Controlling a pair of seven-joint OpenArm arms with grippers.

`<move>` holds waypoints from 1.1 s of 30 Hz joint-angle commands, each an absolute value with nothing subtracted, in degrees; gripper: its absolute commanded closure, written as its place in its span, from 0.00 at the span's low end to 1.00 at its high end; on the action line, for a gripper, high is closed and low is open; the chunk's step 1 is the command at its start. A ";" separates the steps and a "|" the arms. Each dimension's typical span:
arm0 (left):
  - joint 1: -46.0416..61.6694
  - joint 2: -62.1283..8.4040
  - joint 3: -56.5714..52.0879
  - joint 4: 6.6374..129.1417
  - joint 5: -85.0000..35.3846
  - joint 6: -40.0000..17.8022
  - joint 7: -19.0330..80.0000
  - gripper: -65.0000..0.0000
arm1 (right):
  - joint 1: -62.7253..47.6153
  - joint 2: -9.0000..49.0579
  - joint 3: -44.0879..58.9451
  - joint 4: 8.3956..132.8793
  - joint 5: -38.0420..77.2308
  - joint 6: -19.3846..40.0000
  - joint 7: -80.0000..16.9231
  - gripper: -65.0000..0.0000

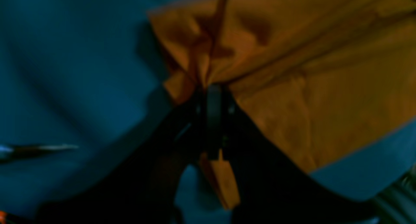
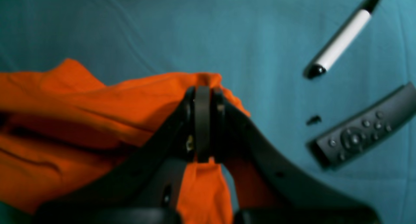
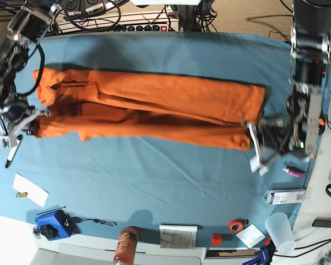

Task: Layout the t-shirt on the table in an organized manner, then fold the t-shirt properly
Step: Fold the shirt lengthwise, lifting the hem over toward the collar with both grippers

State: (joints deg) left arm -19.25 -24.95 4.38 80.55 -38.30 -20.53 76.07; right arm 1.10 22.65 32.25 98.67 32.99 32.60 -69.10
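The shirt point(image 3: 149, 107) lies stretched lengthwise across the far half of the surface point(image 3: 154, 182), folded into a long orange band. One end reaches toward the left of the base view and the other toward the right. The near long edge is lifted well off the surface and casts a dark shadow on the orange cloth behind it.

The right gripper point(image 2: 203, 87) has its jaws closed on a bunched corner of the shirt point(image 2: 81, 120). Orange cloth shows above the jaws and hangs down between the fingers below. In the base view this gripper point(image 3: 30, 118) sits at the band's left end.

The left gripper point(image 1: 213, 87) also has its jaws shut on the shirt point(image 1: 308, 87), pinching a gathered fold. A strip of orange trails down between the fingers. In the base view it point(image 3: 252, 141) holds the right end, at the near corner.

Beside the right gripper, a marker point(image 2: 341, 37) with a white barrel and dark caps lies on the surface point(image 2: 227, 29), well apart from the shirt. A dark remote point(image 2: 364, 130) lies just beside the marker, and a small dark bit point(image 2: 313, 120) rests between them.

Along the near edge in the base view are a white card point(image 3: 30, 189), a blue box point(image 3: 51, 223), an orange can point(image 3: 126, 245), a plastic cup point(image 3: 279, 231) and a roll of red tape point(image 3: 236, 225).
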 commanded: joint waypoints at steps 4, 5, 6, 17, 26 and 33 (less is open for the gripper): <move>-15.77 -25.71 -0.08 90.45 -34.44 -18.70 73.69 1.00 | -2.13 22.81 37.08 103.46 35.33 32.82 -68.55 1.00; -14.83 -25.71 -1.65 92.42 -34.26 -17.96 73.06 1.00 | -2.85 22.31 38.33 103.98 35.88 32.95 -68.62 1.00; -14.02 -25.71 -3.29 94.17 -34.33 -17.80 72.38 1.00 | -3.42 21.80 39.48 104.16 36.60 33.65 -68.73 1.00; -6.24 -25.58 -7.27 96.75 -34.70 -18.00 71.99 1.00 | -9.87 18.52 41.36 104.14 37.95 36.49 -70.59 1.00; -1.52 -25.54 -7.27 96.60 -34.24 -19.51 68.05 1.00 | -10.44 18.59 41.32 93.80 32.36 36.47 -66.37 1.00; -1.43 -25.54 -7.27 96.31 -30.96 -19.49 64.88 1.00 | -10.09 18.59 41.32 91.02 32.47 36.47 -63.86 1.00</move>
State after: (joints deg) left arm -0.67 -24.75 -6.83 95.70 -31.46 -19.51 65.63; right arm -10.61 17.28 40.88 90.37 32.40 36.49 -65.06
